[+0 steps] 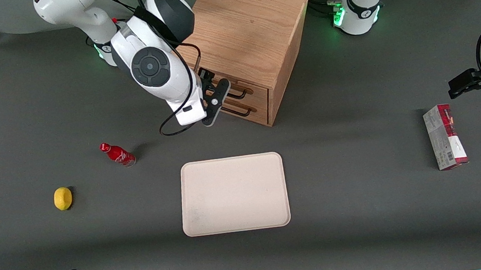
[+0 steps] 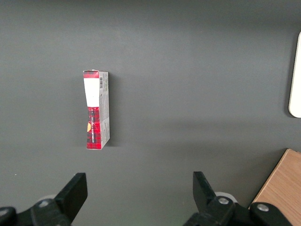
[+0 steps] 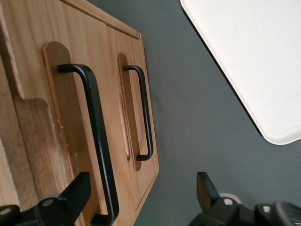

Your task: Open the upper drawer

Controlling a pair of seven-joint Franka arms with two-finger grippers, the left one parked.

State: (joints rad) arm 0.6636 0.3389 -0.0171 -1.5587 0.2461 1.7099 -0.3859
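Matt grainy oak-wood upper drawer [image 3: 70, 141], smooth black wire bar handle [image 3: 96, 141]. Black plastic-looking gripper [image 1: 216, 96] in front of it. Smooth matt cream tray [image 1: 233, 194]; matt grey tabletop [image 1: 364, 211].

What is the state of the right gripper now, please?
Right gripper: open, holding nothing, in front of the cabinet, close to the upper drawer's handle.
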